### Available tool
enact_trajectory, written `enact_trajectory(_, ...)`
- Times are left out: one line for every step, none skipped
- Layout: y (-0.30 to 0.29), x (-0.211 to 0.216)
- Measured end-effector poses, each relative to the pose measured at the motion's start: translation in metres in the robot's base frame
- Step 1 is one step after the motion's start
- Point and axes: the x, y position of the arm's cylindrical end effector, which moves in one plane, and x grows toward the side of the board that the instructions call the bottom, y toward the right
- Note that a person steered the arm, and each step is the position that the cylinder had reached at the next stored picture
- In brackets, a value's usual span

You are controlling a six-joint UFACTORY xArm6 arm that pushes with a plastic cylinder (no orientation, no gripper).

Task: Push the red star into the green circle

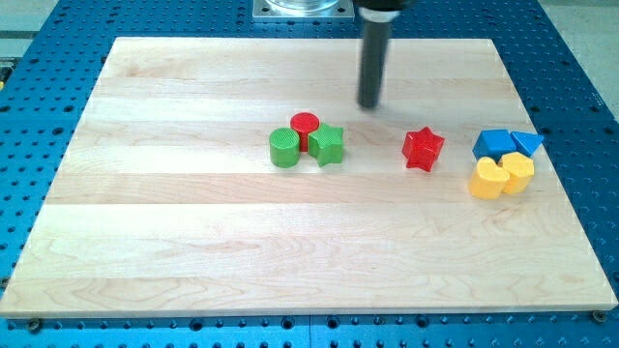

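Rod's top [379,10] cut off (frame edge)

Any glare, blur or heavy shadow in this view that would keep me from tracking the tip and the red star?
Camera view: even, soft light; the board shows no glare. Blocks cast only faint shadows. The red star and green circle are sharp enough to trace. My tip is dark and slightly soft-edged, above and left of the star, apart from it. The rod's top is cut off by the view's top.

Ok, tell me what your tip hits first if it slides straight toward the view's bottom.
Probably nothing: my tip sits above the gap between the green star and the red star. The way looks free to the board's edge, though depth is uncertain.
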Motion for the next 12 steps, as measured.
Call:
enact_trajectory(0.049, 0.015)
enact_trajectory(0.057, 0.057)
enact_trajectory(0.048, 0.074)
enact_trajectory(0.031, 0.091)
enact_trajectory(0.025, 0.117)
enact_trajectory(0.026, 0.132)
enact_trajectory(0.029, 0.147)
enact_trajectory(0.029, 0.169)
enact_trajectory(0.025, 0.181)
enact_trajectory(0.008, 0.182)
enact_trajectory(-0.024, 0.181)
enact_trajectory(-0.063, 0.179)
